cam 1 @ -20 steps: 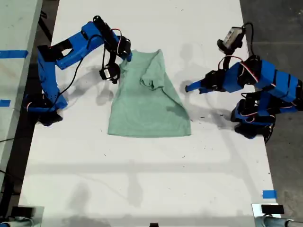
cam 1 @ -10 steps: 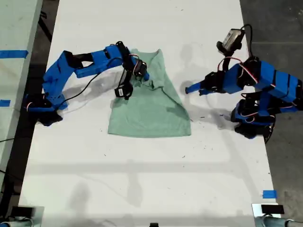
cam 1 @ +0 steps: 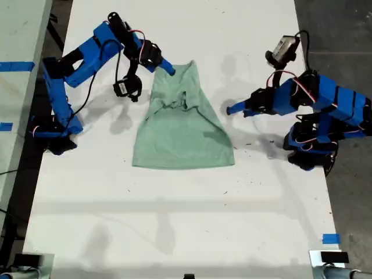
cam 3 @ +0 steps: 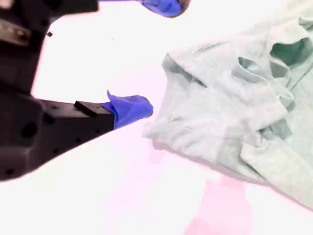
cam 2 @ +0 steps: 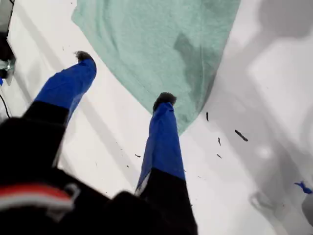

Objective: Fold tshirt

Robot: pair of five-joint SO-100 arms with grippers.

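A white table (cam 1: 174,232) is filling most of the exterior view, and the tshirt (cam 1: 181,125) is lying on it slightly above the middle of the frame. It is pale mint green, spread flat toward its lower hem and bunching into folds near its upper end, where both sides are lying doubled over the body.

My second gripper (cam 1: 165,65) is reaching in from the exterior view's upper left, its blue tip sitting at the upper edge of the tshirt (cam 3: 234,107). Its jaws are standing apart with nothing between them — cloth just beside one fingertip (cam 3: 129,108).

My first gripper (cam 1: 231,108) is hanging at the exterior view's right (near the tshirt's edge, not touching it). Its jaws are spread wide and empty, one fingertip (cam 2: 164,100) showing over the cloth (cam 2: 156,44).
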